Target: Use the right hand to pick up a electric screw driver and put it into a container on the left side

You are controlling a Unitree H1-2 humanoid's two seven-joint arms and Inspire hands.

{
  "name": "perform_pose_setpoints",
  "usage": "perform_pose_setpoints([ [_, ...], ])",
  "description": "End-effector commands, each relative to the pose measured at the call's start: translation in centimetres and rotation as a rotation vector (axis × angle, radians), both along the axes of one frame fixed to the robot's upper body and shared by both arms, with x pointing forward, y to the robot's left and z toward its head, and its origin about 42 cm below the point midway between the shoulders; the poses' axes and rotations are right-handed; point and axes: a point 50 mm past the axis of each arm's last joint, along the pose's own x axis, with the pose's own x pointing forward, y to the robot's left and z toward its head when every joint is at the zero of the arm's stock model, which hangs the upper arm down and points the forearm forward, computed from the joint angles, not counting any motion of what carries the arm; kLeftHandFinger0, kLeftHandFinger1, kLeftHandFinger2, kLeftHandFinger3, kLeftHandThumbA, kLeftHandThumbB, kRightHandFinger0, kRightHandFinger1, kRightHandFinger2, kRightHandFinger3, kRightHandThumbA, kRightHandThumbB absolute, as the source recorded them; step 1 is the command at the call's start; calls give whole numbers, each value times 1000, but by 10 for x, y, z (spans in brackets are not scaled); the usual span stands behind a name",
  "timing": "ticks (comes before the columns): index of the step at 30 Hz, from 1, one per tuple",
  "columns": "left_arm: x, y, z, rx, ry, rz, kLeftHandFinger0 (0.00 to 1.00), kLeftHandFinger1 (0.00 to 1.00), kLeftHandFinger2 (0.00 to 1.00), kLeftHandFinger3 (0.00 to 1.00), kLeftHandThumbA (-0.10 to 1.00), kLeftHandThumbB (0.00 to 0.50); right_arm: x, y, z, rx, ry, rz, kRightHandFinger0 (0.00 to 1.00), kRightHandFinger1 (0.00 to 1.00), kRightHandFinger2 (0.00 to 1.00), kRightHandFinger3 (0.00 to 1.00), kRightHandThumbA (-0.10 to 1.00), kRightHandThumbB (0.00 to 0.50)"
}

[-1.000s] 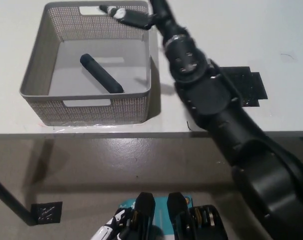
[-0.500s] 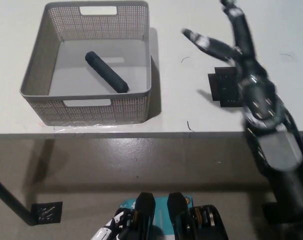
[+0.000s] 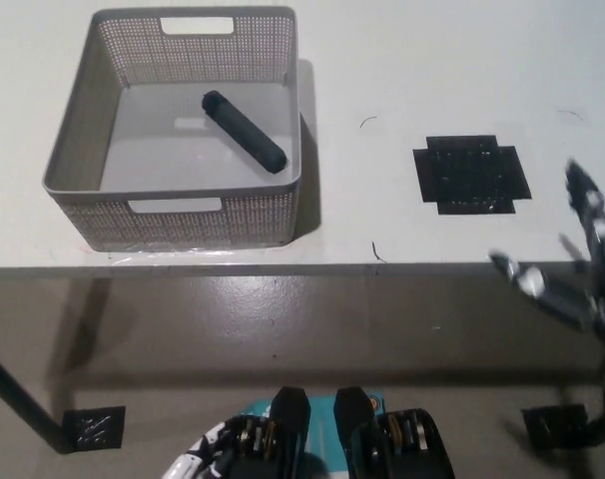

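Already the black cylindrical electric screwdriver (image 3: 244,132) lies inside the grey perforated plastic basket (image 3: 78,135), slanting across its floor toward the right wall, at the left of the white bench (image 3: 402,60). From the head view, the black right hand (image 3: 572,264) hangs at the picture's right edge, just off the bench's front edge and well apart from the basket, its fingers (image 3: 517,276) spread wide and holding nothing. A black cross-shaped mat (image 3: 471,173) sits bare on the bench. Only a sliver of the white left hand (image 3: 195,466) shows at the bottom; its fingers cannot be made out. Judging by this, the placing looks done, with nothing left but resting the arm.
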Motion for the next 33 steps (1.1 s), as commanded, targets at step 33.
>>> perform_pose_setpoints([
  [33, -5, 31, 3, -161, -91, 247, 1000, 1000, 1000, 1000, 1000, 48, -96, 2, -181, 197, 378, 19, 1000, 1000, 1000, 1000, 937, 330],
])
